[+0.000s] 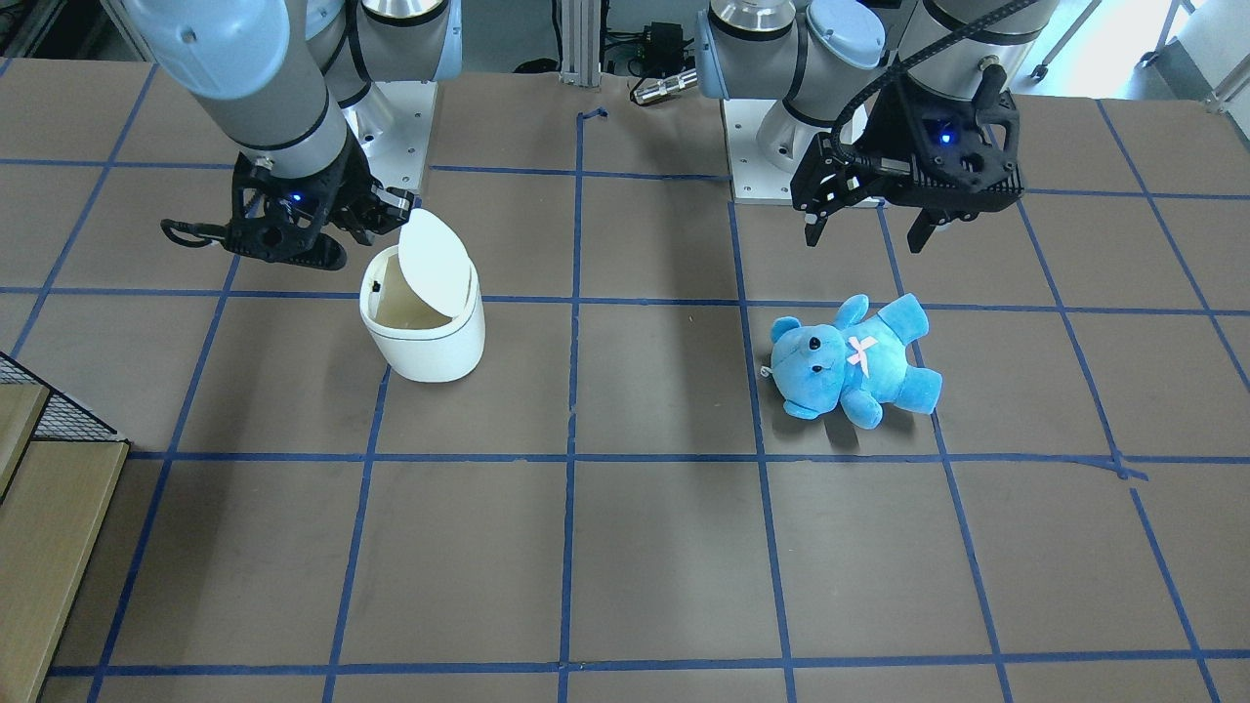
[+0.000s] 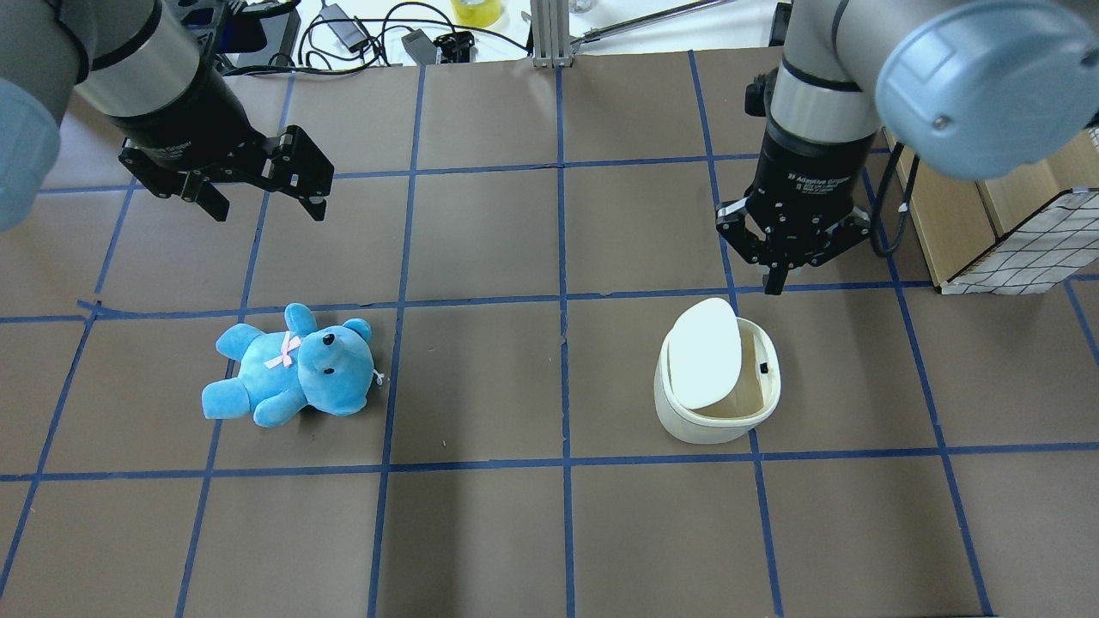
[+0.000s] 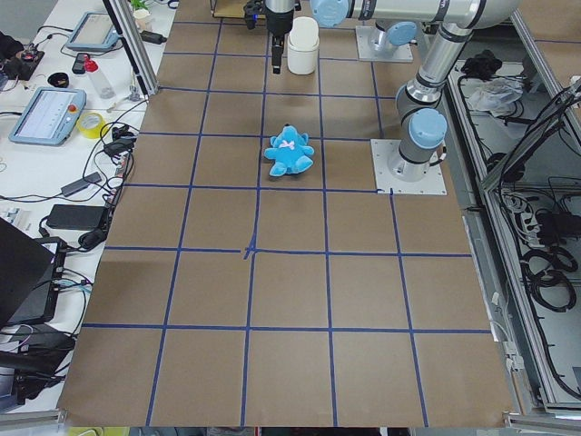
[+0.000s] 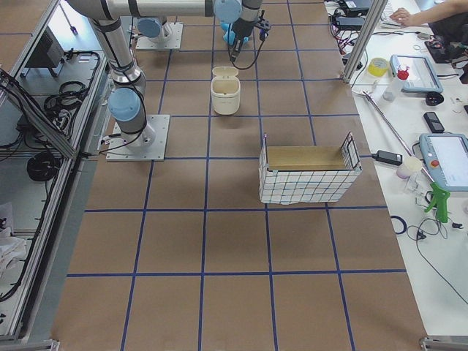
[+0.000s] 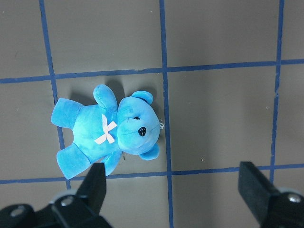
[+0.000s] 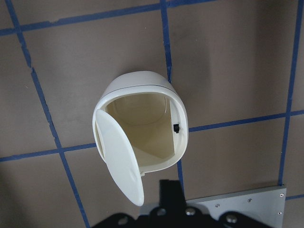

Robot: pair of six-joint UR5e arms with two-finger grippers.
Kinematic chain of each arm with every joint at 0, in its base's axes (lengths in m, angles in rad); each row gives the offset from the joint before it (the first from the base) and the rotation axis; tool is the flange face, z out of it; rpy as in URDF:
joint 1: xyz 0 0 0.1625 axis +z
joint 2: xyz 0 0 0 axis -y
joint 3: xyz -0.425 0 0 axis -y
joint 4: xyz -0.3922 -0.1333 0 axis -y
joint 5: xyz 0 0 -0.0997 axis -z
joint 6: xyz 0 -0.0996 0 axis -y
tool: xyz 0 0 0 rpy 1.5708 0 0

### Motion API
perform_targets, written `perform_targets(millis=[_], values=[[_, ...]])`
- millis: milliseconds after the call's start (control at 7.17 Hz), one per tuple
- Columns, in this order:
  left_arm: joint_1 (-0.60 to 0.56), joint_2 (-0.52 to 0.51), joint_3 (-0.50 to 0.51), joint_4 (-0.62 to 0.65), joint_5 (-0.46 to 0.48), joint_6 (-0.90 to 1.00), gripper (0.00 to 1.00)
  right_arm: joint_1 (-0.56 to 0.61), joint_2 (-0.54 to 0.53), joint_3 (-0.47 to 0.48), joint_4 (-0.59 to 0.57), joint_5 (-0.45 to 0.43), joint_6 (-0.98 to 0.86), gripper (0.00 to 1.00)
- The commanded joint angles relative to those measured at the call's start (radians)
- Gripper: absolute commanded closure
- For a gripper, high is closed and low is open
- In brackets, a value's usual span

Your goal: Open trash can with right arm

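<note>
**Entry: trash can, lid tipped up, right end effector at its raised edge**

- Trash can [image 2: 717, 416]: white, standing upright on the tabletop [image 2: 481, 515] in the robot's right half. Its lid [image 2: 706, 352] is tilted steeply, and the cream interior shows beneath.
- Right end effector [image 2: 775, 281]: fingers drawn together with nothing between them. It hangs above the can.
- Relation: the can lies below the fingertips, slightly toward the robot and inward. The raised rim of the lid is just beside the fingertips, but contact cannot be told.
- Left end effector [image 2: 266, 206]: fingers spread apart and empty, well apart from the can, over the blue bear [image 2: 292, 378]. The right arm is plainly the nearer.
- Assessment: the opening looks largely achieved.
</note>
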Motion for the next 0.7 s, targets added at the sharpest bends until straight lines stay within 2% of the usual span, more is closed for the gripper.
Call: perform_targets(millis=[0, 279, 558], values=[[0.000, 0.000, 0.000, 0.000, 0.000, 0.000, 0.00, -0.008, -0.003, -0.044, -0.061, -0.008, -0.056, 1.00], [0.000, 0.000, 0.000, 0.000, 0.002, 0.000, 0.00, -0.044, -0.003, -0.045, -0.085, -0.006, -0.144, 1.00], [0.000, 0.000, 0.000, 0.000, 0.000, 0.000, 0.00, -0.064, -0.006, -0.048, -0.099, -0.001, -0.141, 0.99]])
